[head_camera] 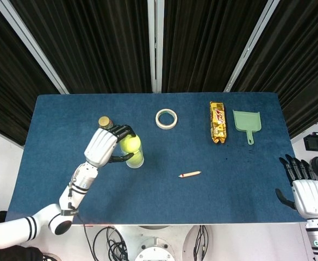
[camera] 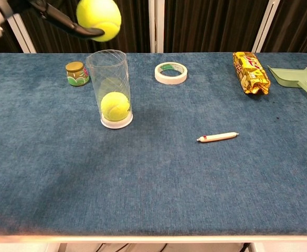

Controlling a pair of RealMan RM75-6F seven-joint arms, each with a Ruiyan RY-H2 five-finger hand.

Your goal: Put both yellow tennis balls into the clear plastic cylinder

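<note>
You had a table covered in blue cloth (camera: 158, 184). On it stood the clear cylinder (camera: 109, 86), directly below your left hand (head_camera: 101, 147), with a small jar (camera: 76, 73) just beyond and left of that hand. A tape roll (camera: 171, 73) lay farther off to its right, then a pen (camera: 218, 137), a gold snack packet (camera: 250, 72) and a green dustpan (camera: 294, 79), those last two nearer your right hand (head_camera: 306, 193).
</note>
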